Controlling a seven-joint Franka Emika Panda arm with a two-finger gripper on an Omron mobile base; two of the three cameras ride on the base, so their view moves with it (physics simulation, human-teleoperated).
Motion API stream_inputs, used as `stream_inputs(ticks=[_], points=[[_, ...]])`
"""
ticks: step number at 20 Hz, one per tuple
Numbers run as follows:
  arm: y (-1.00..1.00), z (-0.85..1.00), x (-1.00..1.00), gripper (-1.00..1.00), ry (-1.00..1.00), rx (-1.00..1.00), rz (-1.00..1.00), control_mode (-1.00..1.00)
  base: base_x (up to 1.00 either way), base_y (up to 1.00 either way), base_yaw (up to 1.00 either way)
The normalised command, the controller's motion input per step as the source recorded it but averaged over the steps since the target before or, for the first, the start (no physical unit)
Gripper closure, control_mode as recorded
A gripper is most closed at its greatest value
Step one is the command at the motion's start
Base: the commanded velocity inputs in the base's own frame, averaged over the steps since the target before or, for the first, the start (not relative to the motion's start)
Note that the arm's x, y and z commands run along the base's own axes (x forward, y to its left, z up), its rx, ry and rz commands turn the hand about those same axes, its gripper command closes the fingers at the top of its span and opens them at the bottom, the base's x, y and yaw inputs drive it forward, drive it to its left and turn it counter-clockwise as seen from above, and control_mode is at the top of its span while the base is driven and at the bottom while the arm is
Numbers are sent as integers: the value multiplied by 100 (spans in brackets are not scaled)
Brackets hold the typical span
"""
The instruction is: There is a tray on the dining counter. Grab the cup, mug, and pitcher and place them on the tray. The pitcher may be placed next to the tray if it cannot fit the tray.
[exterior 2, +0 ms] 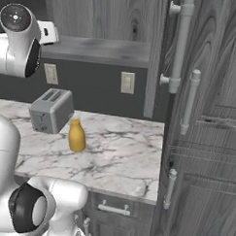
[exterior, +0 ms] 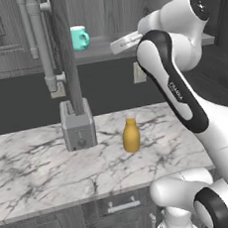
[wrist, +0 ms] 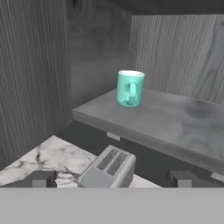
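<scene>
Where grey shelf [wrist: 175, 118] runs smooth, glossy teal mug [wrist: 130, 89], ribbed toaster [wrist: 109, 168]

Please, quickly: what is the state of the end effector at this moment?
End effector: open, holding nothing; it faces the teal mug on the shelf.

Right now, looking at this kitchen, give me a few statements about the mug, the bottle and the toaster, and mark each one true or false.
1. The teal mug stands upright on the grey shelf. True.
2. The mustard pitcher lies on its side on the worktop. False: it stands upright on the marble.
3. The toaster sits on the worktop, left of the pitcher in both base views. True.
4. The gripper is shut on the mug. False: its jaws are open and the mug stands apart, ahead of it.
5. The mug is on the marble beside the toaster. False: it is up on the shelf above.
</scene>
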Motion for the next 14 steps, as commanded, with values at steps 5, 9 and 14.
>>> stream_inputs(ticks=[5,9,14], points=[[22,0,37,-100,0,0,0,-100,0,0,0],[1,0,38,-100,0,1,0,-100,0,0,0],[1,0,42,-100,0,1,0,-100,0,0,0]])
